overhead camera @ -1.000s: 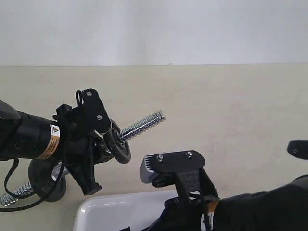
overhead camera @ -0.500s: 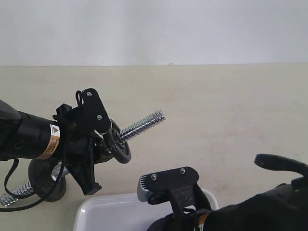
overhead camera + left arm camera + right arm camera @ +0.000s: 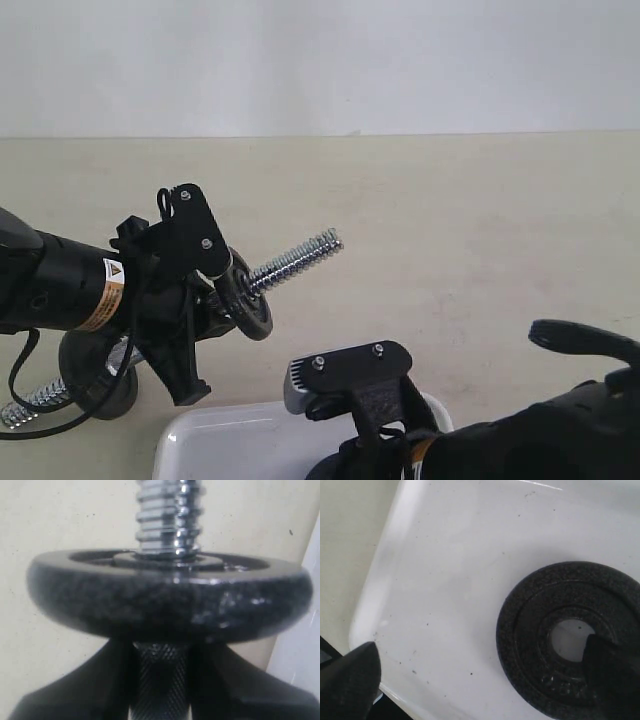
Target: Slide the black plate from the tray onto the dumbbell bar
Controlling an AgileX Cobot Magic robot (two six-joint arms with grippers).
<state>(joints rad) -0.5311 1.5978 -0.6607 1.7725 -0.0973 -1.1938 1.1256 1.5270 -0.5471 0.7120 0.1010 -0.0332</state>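
Observation:
The black plate [image 3: 540, 635] lies flat in the white tray [image 3: 445, 565], hole up. My right gripper [image 3: 480, 680] hangs open just above it. One finger [image 3: 612, 672] overlaps the plate beside its centre hole, and the other finger [image 3: 350, 680] is off by the tray's rim. My left gripper [image 3: 160, 665] is shut on the knurled middle of the dumbbell bar [image 3: 298, 259]. It holds the bar tilted, with the free threaded end pointing up and right. A black disc [image 3: 248, 303] sits on the bar just past the fingers.
A second black disc [image 3: 95, 385] sits at the bar's lower end, by the table. The tray [image 3: 225, 435] lies at the near edge under my right wrist [image 3: 350, 375]. A beige tabletop runs back to a white wall.
My right arm has dropped lower over the tray and shifted slightly left. The left arm and the bar have stayed still.

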